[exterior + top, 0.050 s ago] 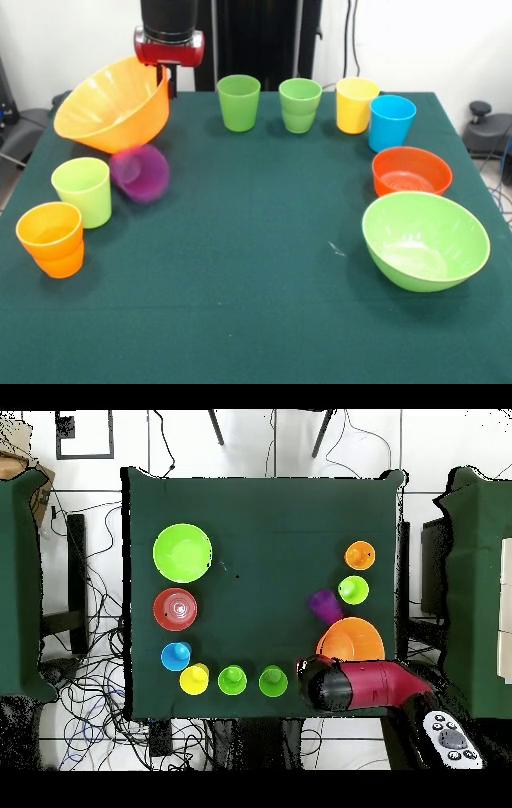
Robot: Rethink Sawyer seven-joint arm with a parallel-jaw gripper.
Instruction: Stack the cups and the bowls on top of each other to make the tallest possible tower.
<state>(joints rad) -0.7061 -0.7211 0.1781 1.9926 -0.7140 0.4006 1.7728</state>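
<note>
The large orange bowl (116, 104) (352, 640) hangs tilted above the table's left side, its opening facing up and left. My gripper (167, 81) is shut on its far rim, under the red wrist (345, 684). Just below the bowl a purple cup (140, 172) (325, 606) lies on its side, blurred. A lime cup (82, 190) (352, 590) and an orange cup (51, 238) (359, 555) stand upright near it. Along the far edge stand a green cup (238, 102), a darker green cup (300, 104), a yellow cup (356, 104) and a blue cup (391, 122).
On the right, the small red-orange bowl (411, 170) (176, 608) sits upright behind the large lime-green bowl (424, 238) (182, 552). The green tablecloth (256, 264) covers the table. Cables and chair parts lie around it on the floor.
</note>
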